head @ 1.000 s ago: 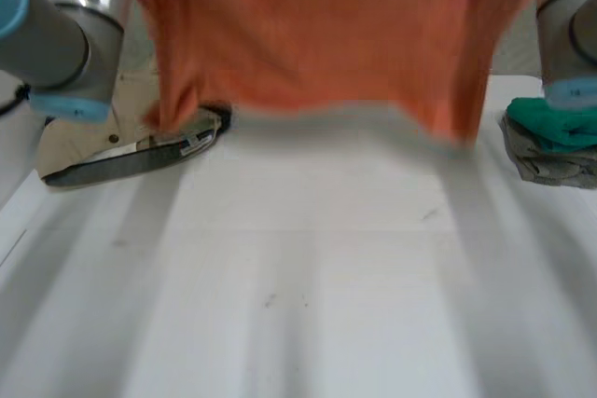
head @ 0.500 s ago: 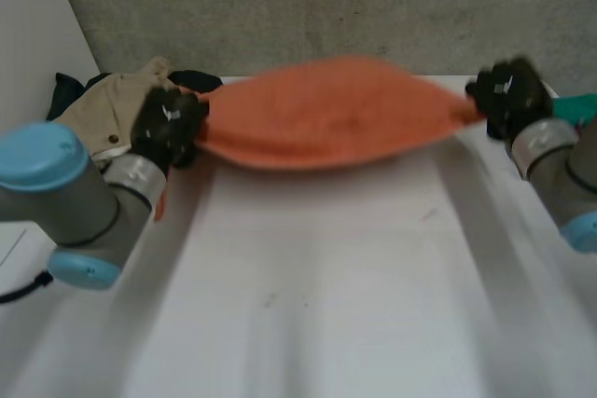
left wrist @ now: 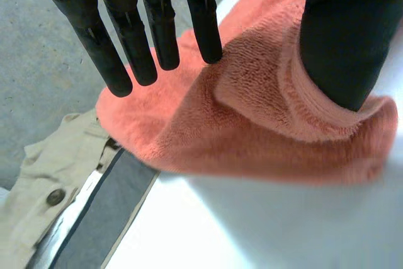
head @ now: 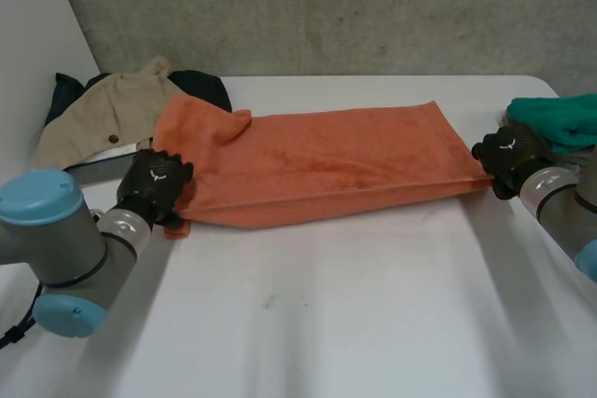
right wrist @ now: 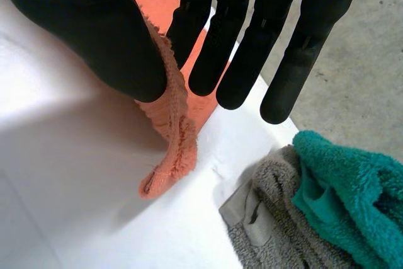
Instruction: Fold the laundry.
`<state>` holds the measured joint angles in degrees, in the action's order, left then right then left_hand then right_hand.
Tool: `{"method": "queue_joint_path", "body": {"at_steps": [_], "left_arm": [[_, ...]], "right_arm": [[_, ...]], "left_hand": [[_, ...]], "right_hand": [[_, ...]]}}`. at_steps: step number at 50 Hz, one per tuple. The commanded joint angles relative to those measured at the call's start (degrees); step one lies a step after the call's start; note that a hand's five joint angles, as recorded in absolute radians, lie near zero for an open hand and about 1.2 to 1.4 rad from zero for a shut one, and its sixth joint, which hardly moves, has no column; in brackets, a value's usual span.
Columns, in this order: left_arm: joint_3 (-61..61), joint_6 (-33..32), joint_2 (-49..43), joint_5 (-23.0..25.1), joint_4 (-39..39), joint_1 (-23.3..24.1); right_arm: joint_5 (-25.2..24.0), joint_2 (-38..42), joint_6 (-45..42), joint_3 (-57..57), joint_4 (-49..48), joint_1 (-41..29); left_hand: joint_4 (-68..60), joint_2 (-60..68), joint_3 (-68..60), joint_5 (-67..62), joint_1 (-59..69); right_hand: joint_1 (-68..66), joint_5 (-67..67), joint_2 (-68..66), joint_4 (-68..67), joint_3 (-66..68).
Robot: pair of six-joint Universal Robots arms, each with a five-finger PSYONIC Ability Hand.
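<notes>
An orange towel [head: 326, 160] lies folded lengthwise across the white table [head: 326, 323], with a bunched flap at its left end. My left hand [head: 154, 184] sits at the towel's near left corner. In the left wrist view its fingers [left wrist: 160, 36] are straight and spread, lifted off the towel [left wrist: 271, 111], and only the thumb rests on the corner. My right hand [head: 508, 154] is at the towel's right corner. In the right wrist view its thumb [right wrist: 94, 23] and fingers pinch the towel's edge [right wrist: 173, 130], whose tip hangs down to the table.
A beige garment [head: 103, 114] on a dark one [head: 201, 81] lies at the back left, close to my left hand, also seen beyond its fingertips [left wrist: 31, 187]. A teal towel [head: 560, 118] on a grey cloth [right wrist: 271, 218] sits just right of my right hand.
The towel hung high between both hands, then swung down and now lies with its back part on the table and its near edge still held up between the hands. The left hand's fingers have opened off it. The right hand keeps its pinch.
</notes>
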<state>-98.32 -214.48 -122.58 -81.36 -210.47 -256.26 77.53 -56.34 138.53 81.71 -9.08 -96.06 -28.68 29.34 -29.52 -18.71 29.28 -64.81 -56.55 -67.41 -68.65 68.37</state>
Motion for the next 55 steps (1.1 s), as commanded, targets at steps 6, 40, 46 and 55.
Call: {"method": "queue_joint_path", "body": {"at_steps": [6, 40, 46, 55], "left_arm": [[-4.1, -3.3, 6.8, -0.2, 0.2, -0.6], [0.4, -2.1, 27.3, 0.3, 41.5, 0.1], [5.8, -5.8, 15.8, 0.3, 36.5, 1.2], [27.3, -9.6, 1.6, 0.2, 27.1, 2.9]], "right_arm": [[-0.1, -0.3, 0.2, 2.0, 0.1, 0.3], [-0.4, -19.7, -18.3, 0.6, 33.2, 5.2], [0.3, -10.8, -18.2, -1.0, 26.6, 5.1], [5.5, -1.6, -16.5, -13.9, 9.4, 2.8]], "left_hand": [[-24.4, 23.7, -23.5, -24.3, 23.8], [-51.3, 50.7, -50.5, -51.3, 50.7], [-51.3, 50.7, -50.5, -51.3, 50.7], [-51.3, 50.7, -50.5, -51.3, 50.7]], "right_hand": [[-15.2, -13.5, -12.6, -11.3, 11.6], [-15.2, -13.5, -12.6, -11.3, 11.6], [-15.2, -13.5, -12.6, -11.3, 11.6], [-15.2, -13.5, -12.6, -11.3, 11.6]]}}
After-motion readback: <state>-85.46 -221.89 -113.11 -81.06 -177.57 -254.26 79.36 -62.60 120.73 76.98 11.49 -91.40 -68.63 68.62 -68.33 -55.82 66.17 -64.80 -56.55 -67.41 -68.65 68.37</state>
